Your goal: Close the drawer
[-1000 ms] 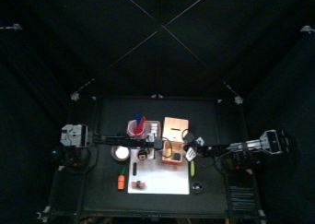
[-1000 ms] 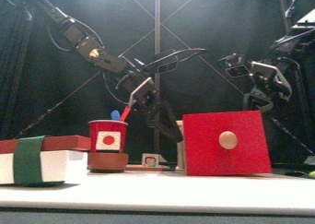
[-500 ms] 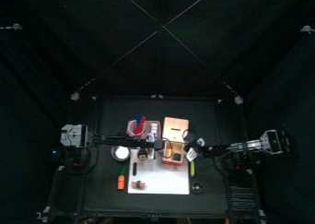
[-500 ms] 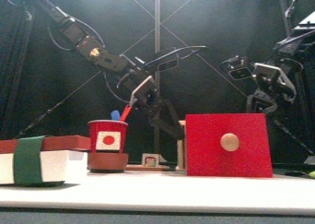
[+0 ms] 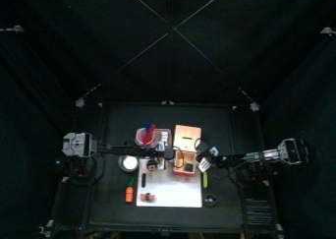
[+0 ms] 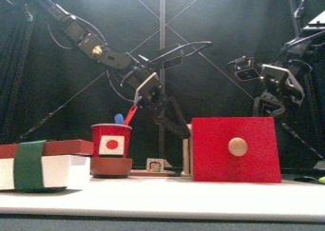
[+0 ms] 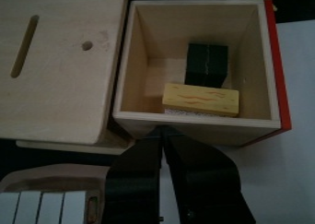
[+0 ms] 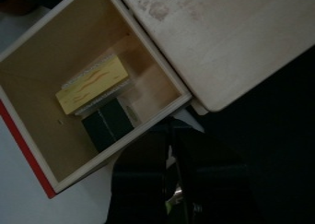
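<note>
**Drawer pulled out, my pincers at either side of it**

The drawer (image 7: 197,66) stands pulled out of its wooden box (image 7: 55,66), showing a yellow block (image 7: 204,100) and a dark block (image 7: 209,60). My left pincer (image 7: 164,145) is partly open and empty. My right pincer (image 8: 170,140) is partly open too.

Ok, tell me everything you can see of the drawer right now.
The drawer is pulled fully out of the light wooden box unit. It is an open tray with pale wood walls and floor. Its front is a red panel with a round wooden knob. A dark block and a yellow block lie inside, side by side.
</note>
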Motion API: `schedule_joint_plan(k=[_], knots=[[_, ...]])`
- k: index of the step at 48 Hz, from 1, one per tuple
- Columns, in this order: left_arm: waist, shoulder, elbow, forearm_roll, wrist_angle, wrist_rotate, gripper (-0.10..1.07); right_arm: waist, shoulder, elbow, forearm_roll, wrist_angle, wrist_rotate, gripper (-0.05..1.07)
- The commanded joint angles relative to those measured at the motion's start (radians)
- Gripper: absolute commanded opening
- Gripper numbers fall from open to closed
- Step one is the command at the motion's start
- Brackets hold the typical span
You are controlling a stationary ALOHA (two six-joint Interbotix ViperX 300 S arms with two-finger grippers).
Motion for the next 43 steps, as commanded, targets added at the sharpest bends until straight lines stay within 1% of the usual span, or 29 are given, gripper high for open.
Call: schedule_joint_plan(k=[1, 29, 43], knots=[[0.002, -0.035, -0.023, 0.002, -0.003, 0.000, 0.47, 0.000, -0.023, -0.032, -0.009, -0.003, -0.002, 0.45], [0.003, -0.034, -0.028, 0.020, -0.003, -0.002, 0.47, -0.005, -0.025, -0.048, -0.040, -0.005, -0.002, 0.45], [0.005, -0.037, -0.029, 0.032, -0.003, -0.002, 0.47, -0.005, -0.023, -0.035, -0.038, -0.003, 0.000, 0.45]])
